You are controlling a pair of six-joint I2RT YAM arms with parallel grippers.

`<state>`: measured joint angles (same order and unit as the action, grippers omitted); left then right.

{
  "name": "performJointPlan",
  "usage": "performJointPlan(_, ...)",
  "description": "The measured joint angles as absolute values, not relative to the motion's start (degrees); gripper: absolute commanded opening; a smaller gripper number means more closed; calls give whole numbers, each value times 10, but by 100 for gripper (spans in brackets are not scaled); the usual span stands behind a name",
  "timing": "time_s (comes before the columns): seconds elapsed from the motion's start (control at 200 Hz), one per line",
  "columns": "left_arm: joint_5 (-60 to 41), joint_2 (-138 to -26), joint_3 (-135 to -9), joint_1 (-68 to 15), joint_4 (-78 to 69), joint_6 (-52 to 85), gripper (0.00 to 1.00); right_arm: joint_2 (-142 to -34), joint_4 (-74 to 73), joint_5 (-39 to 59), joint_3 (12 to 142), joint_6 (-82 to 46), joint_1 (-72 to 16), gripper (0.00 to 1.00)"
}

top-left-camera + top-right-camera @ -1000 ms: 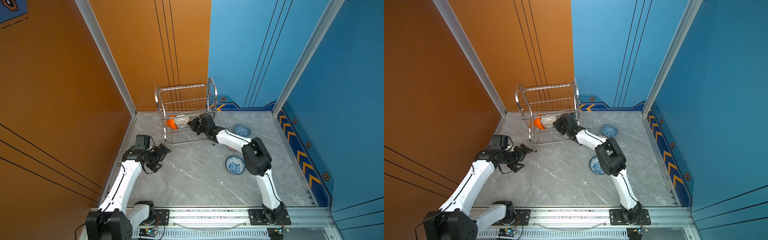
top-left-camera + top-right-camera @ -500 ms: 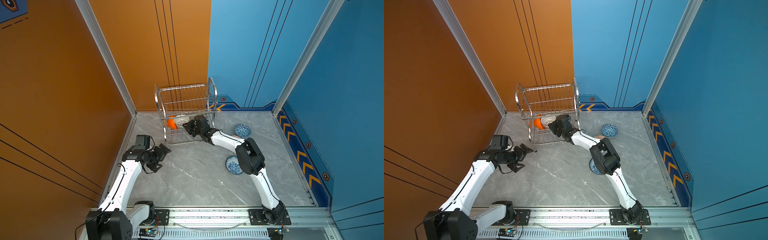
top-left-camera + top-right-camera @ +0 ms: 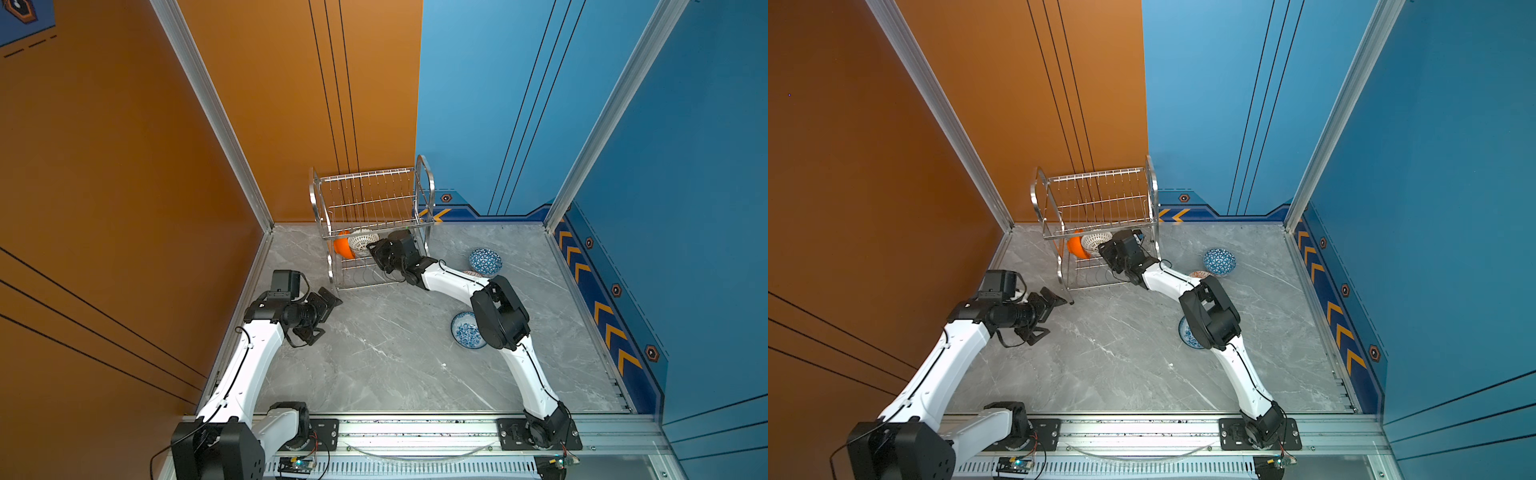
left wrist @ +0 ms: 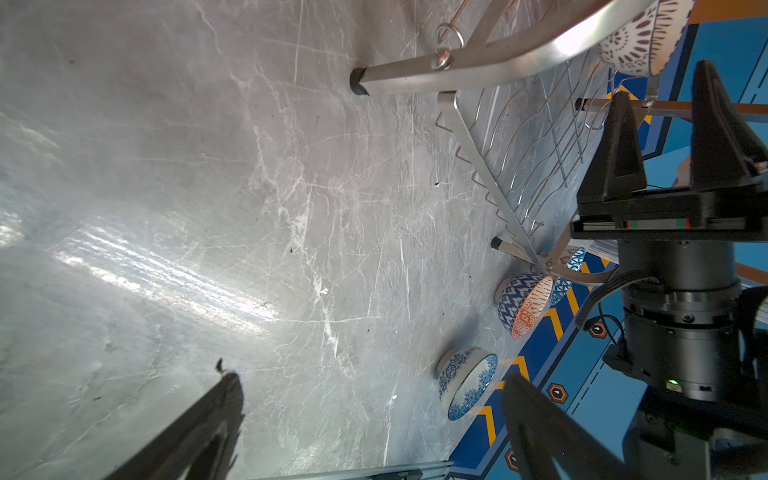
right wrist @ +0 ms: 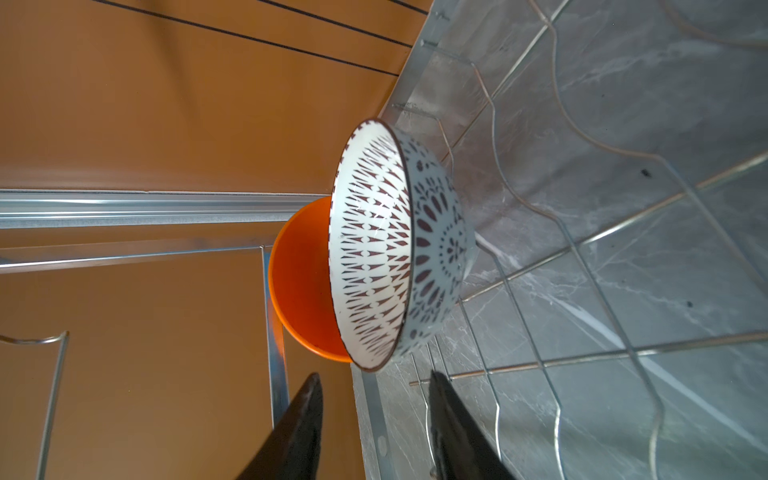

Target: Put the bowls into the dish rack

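Bowl positions: orange bowl and lattice bowl stand on edge, side by side, on the lower shelf of the dish rack at the far edge of the worktop. Triangle bowl, geometric bowl and floral bowl sit toward the right edge. Right hand: partly open, empty, beside lattice bowl. Left hand: wide, empty, near left edge.

1. Bowls, five: orange bowl, lattice bowl, triangle bowl, geometric bowl, floral bowl.
2. Dish rack: one.
3. My claws, two: left claw, right claw.
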<state>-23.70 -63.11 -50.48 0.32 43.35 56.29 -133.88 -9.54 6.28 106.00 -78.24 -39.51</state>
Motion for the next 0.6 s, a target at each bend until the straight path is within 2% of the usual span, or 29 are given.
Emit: performJointPlan(0.601, -241, -634, -511, -4, 446, 552, 98, -1385, -56, 7, 1114, -785, -423, 46)
